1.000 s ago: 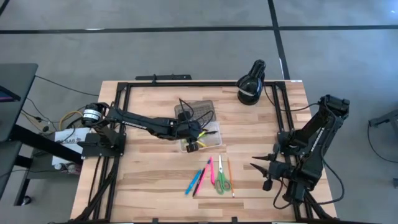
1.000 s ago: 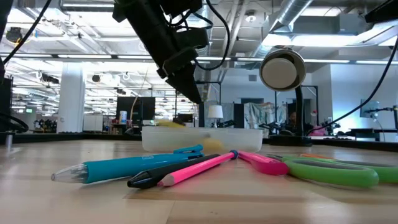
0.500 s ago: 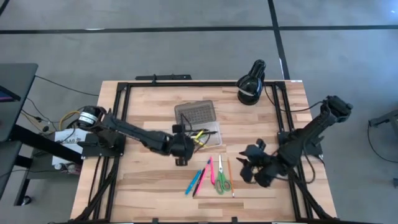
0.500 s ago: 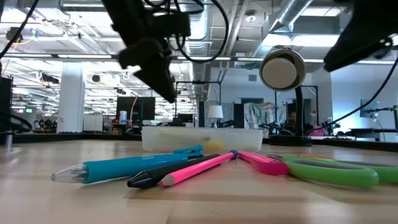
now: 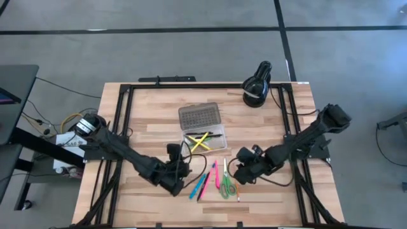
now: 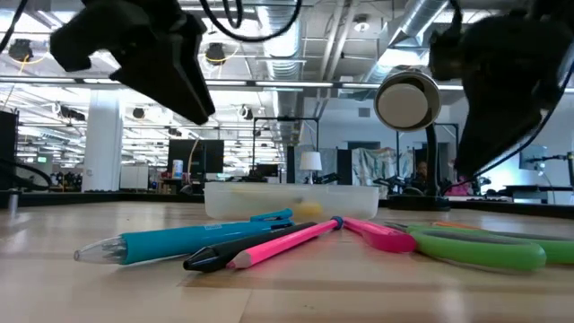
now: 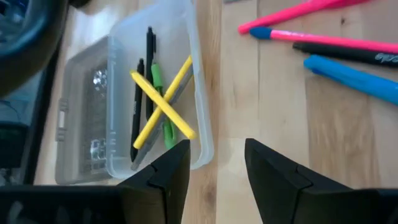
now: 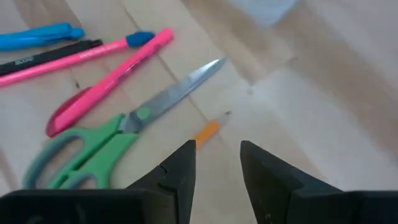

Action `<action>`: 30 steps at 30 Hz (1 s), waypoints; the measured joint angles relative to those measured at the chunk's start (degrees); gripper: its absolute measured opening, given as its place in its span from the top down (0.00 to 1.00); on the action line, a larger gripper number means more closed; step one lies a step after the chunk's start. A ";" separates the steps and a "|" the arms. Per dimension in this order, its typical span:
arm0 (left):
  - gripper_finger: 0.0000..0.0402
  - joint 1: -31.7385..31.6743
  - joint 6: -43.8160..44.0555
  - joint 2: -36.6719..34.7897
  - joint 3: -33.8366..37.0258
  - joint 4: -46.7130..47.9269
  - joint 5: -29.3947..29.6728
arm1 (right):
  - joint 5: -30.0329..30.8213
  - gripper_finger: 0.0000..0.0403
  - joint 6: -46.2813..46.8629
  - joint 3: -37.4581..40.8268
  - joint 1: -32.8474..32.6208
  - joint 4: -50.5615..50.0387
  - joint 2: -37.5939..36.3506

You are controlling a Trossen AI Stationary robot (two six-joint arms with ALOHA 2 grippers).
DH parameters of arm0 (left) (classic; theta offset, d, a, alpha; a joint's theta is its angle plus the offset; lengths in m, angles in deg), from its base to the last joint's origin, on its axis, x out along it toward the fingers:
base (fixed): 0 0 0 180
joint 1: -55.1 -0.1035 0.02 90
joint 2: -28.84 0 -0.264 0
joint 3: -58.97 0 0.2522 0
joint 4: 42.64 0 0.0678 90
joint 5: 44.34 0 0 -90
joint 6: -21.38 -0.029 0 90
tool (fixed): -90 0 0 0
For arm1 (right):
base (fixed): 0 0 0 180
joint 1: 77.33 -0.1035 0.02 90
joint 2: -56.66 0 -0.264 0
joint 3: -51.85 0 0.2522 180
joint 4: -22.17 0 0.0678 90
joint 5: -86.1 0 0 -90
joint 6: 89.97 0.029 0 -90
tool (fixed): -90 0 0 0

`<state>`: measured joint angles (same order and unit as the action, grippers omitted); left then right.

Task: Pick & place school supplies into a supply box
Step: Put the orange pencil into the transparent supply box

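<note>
While two yellow pencils [image 7: 163,109] and dark pens are already lying in the clear plastic supply box [image 5: 204,138], blue and pink pens [image 5: 208,180] and green-handled scissors [image 5: 227,186] are being left on the table [image 5: 146,114]; both arms' fingers, left [image 7: 214,174] and right [image 8: 217,171], are being held spread, empty.

1. The black pen [image 7: 348,53] carries small light lettering along its barrel, shown in both wrist views, too small to make out.
2. A white label on the box [image 5: 63,141] beside the tabletop has dark print, also unreadable.
3. No other text, number or sign is legible.
</note>
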<state>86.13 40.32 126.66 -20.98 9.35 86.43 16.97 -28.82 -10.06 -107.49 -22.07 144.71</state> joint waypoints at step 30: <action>0.63 3.88 4.83 0.00 0.00 1.43 3.65 | -8.46 0.71 3.49 -0.50 0.42 8.48 10.60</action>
<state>90.01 45.15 126.66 -20.98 10.78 90.08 8.51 -25.33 -10.56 -107.07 -13.58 155.31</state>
